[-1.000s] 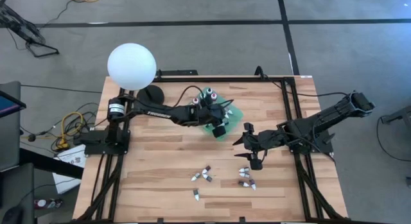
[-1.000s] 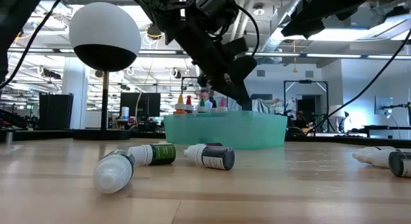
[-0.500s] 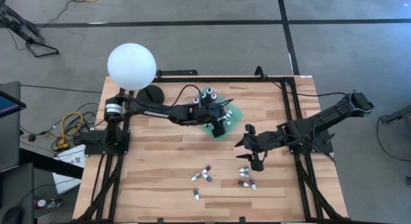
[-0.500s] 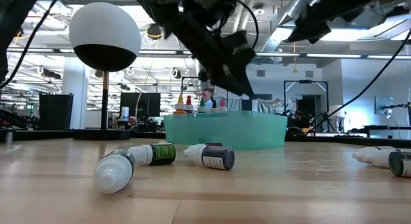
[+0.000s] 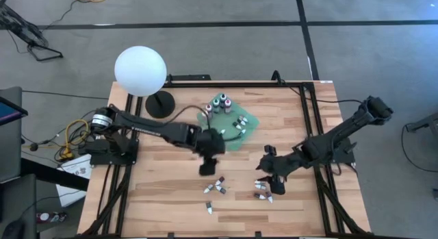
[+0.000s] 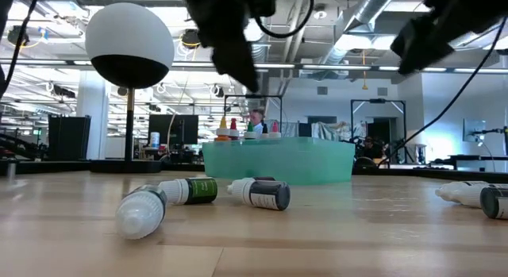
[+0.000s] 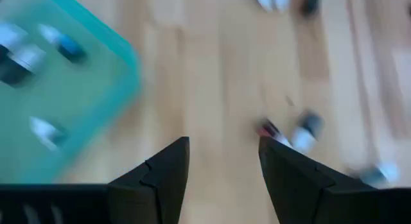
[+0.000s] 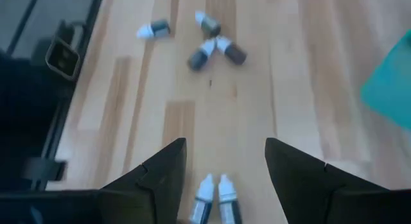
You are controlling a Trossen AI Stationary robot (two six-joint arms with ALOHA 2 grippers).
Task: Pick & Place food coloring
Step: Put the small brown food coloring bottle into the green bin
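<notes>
— High view? Left gripper [image 5: 207, 168] over bare table [image 5: 164, 198] beside green tray [image 5: 248, 122]; right gripper [image 5: 274, 185] above loose food coloring bottles [image 5: 263, 189].
— Wrist views? Fingers apart on both, nothing held; bottles lying ahead.

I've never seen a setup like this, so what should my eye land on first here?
Probably the white globe lamp at the table's far left corner, then the green tray mid-table with capped bottles standing in it. Nearer the front, small food coloring bottles lie scattered on the wood, with the left gripper and the right gripper hovering open above them.
</notes>
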